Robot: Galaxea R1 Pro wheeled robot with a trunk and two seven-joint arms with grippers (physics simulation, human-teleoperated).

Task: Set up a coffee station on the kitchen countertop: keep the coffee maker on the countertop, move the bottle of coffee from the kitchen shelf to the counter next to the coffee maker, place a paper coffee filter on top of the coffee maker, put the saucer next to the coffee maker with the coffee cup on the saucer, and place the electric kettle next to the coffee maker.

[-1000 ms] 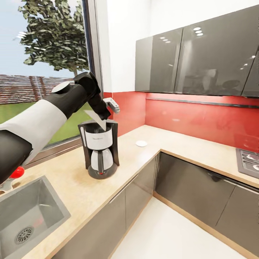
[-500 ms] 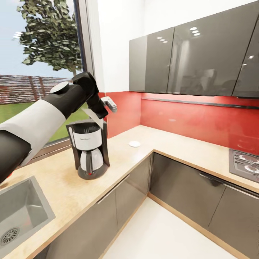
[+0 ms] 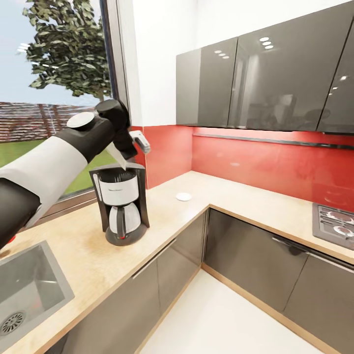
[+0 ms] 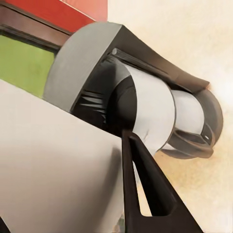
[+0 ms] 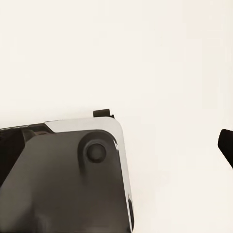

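— Where's the filter (image 3: 116, 156)?
— Pinched in the left claw (image 3: 123, 155), its tip just over the open top of the coffee maker (image 3: 119, 203), which stands on the bench (image 3: 162, 216).
— And the saucer (image 3: 183, 196)?
— Near the bench's corner, well apart.
— Right claw?
— Can't tell.

Head view: left gripper (image 3: 122, 156) fingertips hidden behind the wrist and the paper coffee filter (image 3: 117, 156). Sink (image 3: 29, 290) cut off by the frame edge, as is the stove (image 3: 334, 224). Coffee maker (image 3: 120, 204) lettering illegible.
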